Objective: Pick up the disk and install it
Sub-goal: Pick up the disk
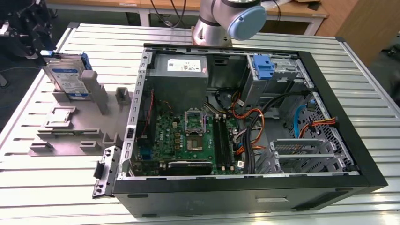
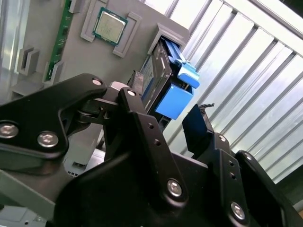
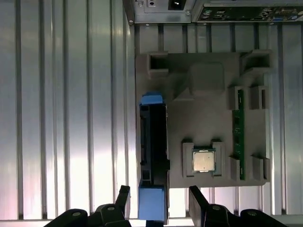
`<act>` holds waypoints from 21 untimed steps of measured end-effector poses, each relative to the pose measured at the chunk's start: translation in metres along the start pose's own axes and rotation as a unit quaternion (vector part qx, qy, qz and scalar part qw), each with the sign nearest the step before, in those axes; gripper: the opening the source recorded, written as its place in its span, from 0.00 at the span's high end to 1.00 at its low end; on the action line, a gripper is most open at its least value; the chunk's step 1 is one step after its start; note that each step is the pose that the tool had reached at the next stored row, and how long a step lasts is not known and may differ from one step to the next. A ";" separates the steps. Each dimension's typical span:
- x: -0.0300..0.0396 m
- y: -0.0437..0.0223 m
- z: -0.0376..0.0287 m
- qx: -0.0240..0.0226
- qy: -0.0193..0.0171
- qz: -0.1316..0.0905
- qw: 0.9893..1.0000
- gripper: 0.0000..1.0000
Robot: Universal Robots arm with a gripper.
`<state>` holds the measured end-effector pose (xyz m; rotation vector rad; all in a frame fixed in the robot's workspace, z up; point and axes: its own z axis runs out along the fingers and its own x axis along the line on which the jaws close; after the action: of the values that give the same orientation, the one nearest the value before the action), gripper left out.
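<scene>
Ribbed metal table [image 1: 350,56], with a grey fixture [image 3: 203,80] on it just beside an open PC case [image 1: 250,187]. The disk [image 3: 154,142] stands on edge in a slot at the fixture's outer side, at the exterior view's left, label face inward. A blue bracket [image 3: 151,204] caps its ends.

Handling, as a judgement:
- Metal body, stiff, fairly heavy for its size.
- The flat faces are probably slick.
- It is shock-sensitive, so no knocks or drops.
- The best hold looks like a pinch on the 2 broad faces near the free upper edge, off the plastic bracket, which may flex.

The gripper [image 3: 160,201] is part open and holds nothing. It has 1 finger [image 3: 124,198] on each side of the disk's bracketed end, with no contact visible. Both wrist views show the same straddle.

A CPU [image 3: 203,161] and a RAM stick [image 3: 238,132] sit in other fixture pockets, apart from the disk. Bare table lies on its other side. The slot walls hug the disk's lower part, so it probably only comes free straight out.

Inside the case are a power supply [image 1: 181,68] at the back, a silver cage [image 1: 275,65] with a blue latch beside it, and a motherboard [image 1: 187,136]. Loose cables [image 1: 250,126] run between the board and the bays. The cables and the case walls look like the main snag risk.
</scene>
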<state>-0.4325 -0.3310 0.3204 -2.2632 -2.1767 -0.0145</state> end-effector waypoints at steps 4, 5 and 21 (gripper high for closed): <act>0.0003 -0.0002 0.0064 0.000 0.000 0.000 1.000 0.40; 0.0003 -0.0002 0.0082 0.000 0.000 0.000 1.000 0.40; 0.0038 -0.0006 0.0235 0.000 0.000 0.007 1.000 0.48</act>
<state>-0.4329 -0.3271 0.2970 -2.2791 -2.1598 -0.0142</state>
